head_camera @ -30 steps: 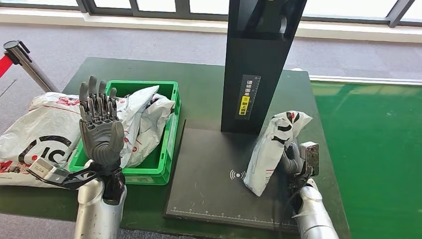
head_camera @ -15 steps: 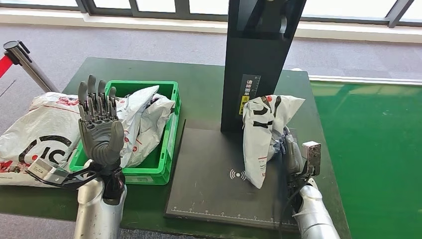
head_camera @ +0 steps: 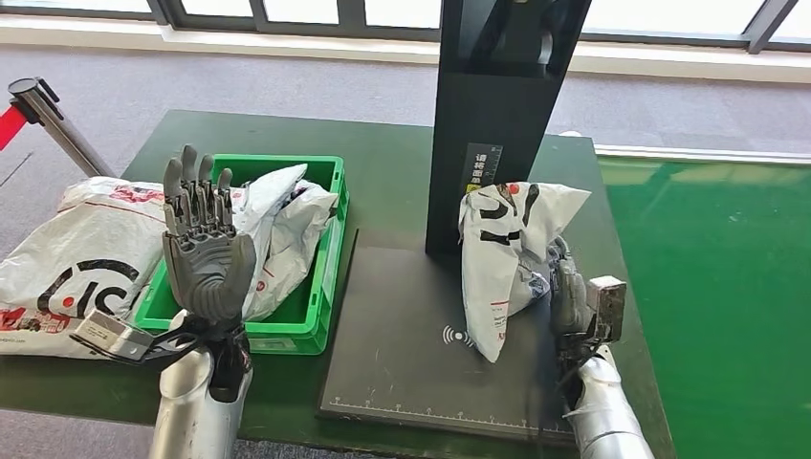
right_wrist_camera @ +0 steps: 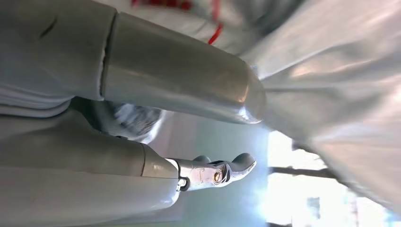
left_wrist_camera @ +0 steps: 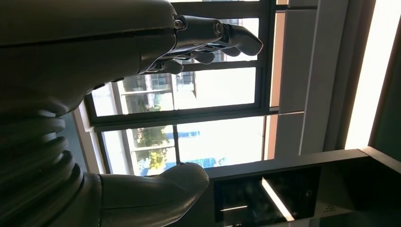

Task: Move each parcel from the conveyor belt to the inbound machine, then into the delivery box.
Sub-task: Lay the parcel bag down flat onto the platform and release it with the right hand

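Open, the right hand (head_camera: 566,292) props the parcel up on the scanner plate (head_camera: 402,354) for scanning; left hand (head_camera: 204,253) waits released.

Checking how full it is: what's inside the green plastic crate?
Crumpled white plastic parcels fill the green plastic crate; the raised left hand covers its near-left part, and the crate's floor is hidden.

Glossy crinkled plastic parcel (head_camera: 502,263)

Left robot hand (head_camera: 204,253) raised, open
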